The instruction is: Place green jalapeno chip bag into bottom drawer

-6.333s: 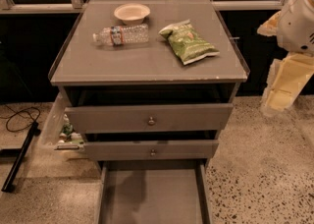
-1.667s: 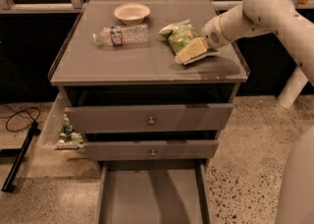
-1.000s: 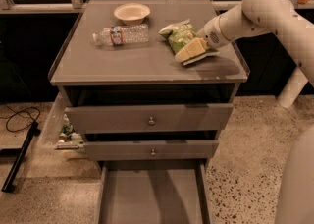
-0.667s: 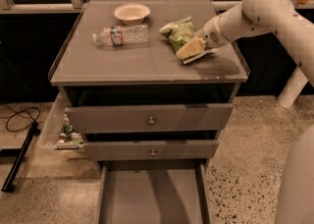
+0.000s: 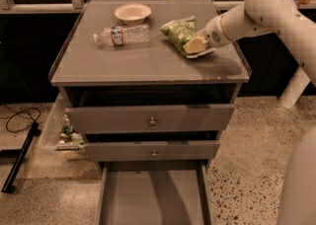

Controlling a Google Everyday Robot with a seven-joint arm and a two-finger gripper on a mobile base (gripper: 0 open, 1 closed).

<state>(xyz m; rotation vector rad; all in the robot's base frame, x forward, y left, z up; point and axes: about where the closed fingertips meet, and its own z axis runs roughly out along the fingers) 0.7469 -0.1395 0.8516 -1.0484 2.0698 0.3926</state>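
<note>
The camera view holds the whole scene. The white robot arm (image 5: 256,9) was off to the right of the grey cabinet a few seconds ago and has since reached across the cabinet's flat grey top (image 5: 143,63). Over the last second and more it has hardly moved. Its tan-tipped gripper (image 5: 196,46) sits on the near end of the crinkly light-green jalapeno chip bag (image 5: 178,30), which lies on the right half of the top, about where it lay before. I cannot tell whether the gripper has clamped on the bag or only rests against it.

I judge this to be the grasp step: contact is made, but the lift and carry are not begun. The bottom drawer (image 5: 153,199), a wide shallow grey tray, stands pulled out below the two knobbed grey drawer fronts (image 5: 150,119) and is ready to receive the bag.

The clear plastic water bottle (image 5: 123,35) lies on its side left of the bag, near a pale shallow bowl (image 5: 132,13). The bottle's label band and the bag's pale print cannot be read.
</note>
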